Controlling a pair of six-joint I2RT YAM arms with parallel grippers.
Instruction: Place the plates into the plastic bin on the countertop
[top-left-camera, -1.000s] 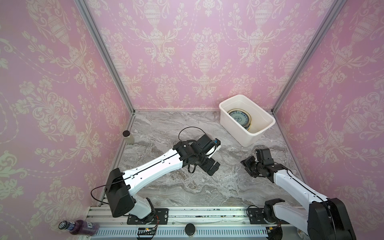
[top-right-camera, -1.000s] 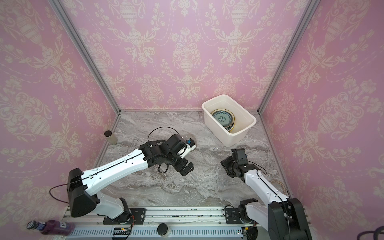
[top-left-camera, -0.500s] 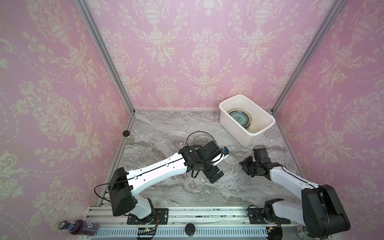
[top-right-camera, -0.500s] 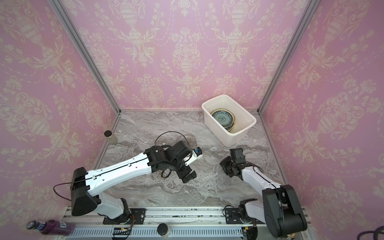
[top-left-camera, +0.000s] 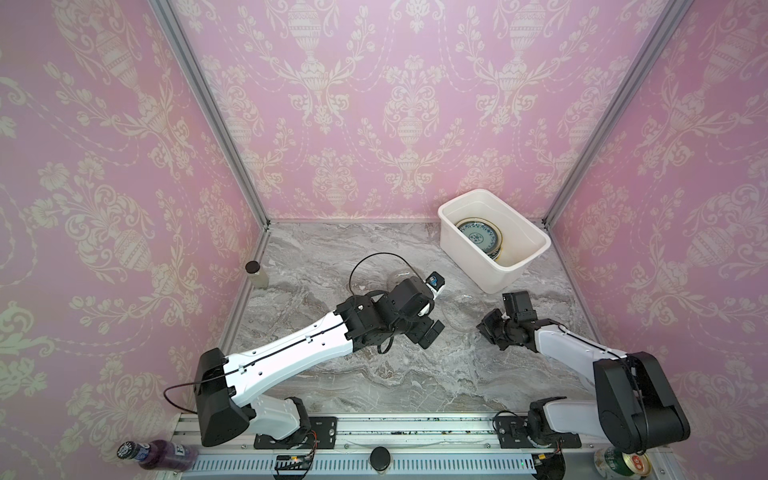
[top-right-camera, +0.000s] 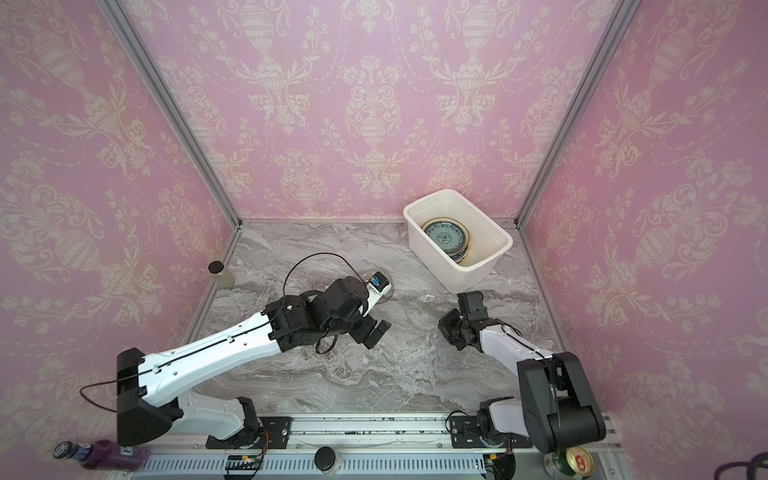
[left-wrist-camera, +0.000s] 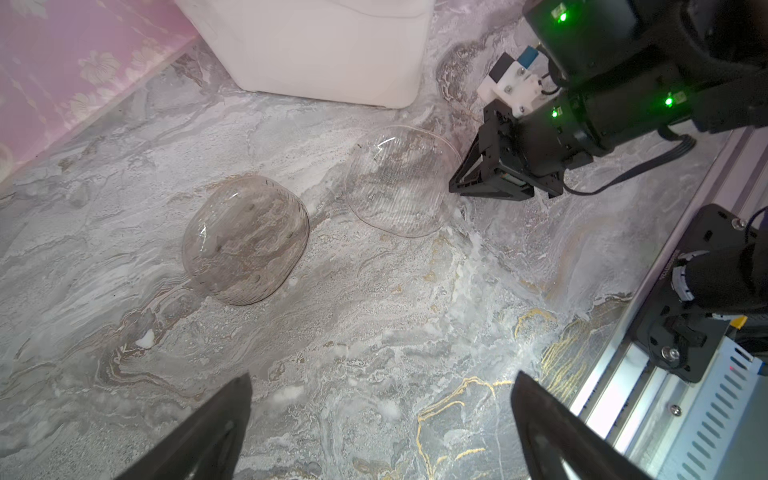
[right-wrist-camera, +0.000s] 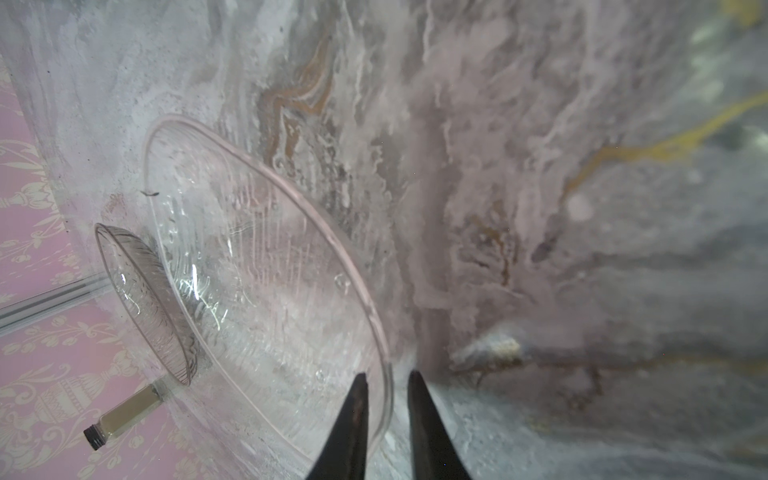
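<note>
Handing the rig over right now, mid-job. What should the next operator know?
Left gripper: open, empty, over the countertop.
Right gripper: jaws close on either side of the clear glass plate rim; grip unconfirmed.
Done: a stack sits in the plastic bin, teal floral plate on top.
To do: clear glass plate and smoky glass plate, side by side on the countertop.
</note>
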